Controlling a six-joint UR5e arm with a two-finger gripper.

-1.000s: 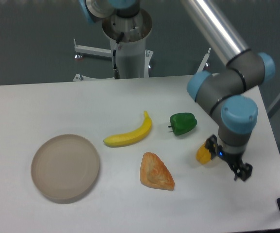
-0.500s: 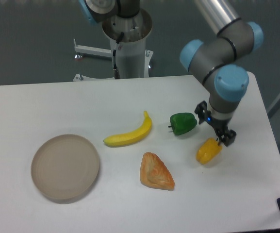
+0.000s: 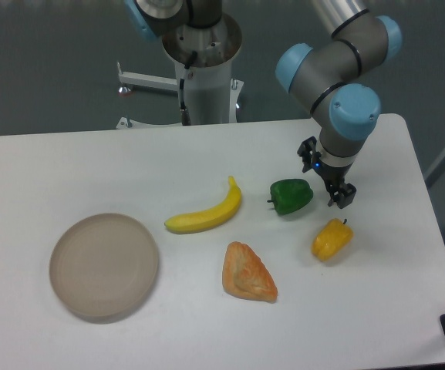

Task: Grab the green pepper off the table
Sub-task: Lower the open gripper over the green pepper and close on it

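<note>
The green pepper (image 3: 291, 196) is small, glossy and dark green, and lies on the white table (image 3: 68, 169) right of centre, its stem pointing left. My gripper (image 3: 326, 175) hangs just right of the pepper, slightly behind it and well above the table. Its two dark fingers stand apart and hold nothing. The pepper is not touched.
A yellow pepper (image 3: 332, 239) lies just in front of the gripper. A banana (image 3: 206, 211) lies left of the green pepper, a croissant (image 3: 247, 273) in front of it. A round beige plate (image 3: 104, 266) sits at the front left. The robot base (image 3: 203, 73) stands at the back.
My gripper has moved back and left, from in front of the yellow pepper to beside the green pepper. No object on the table has moved.
</note>
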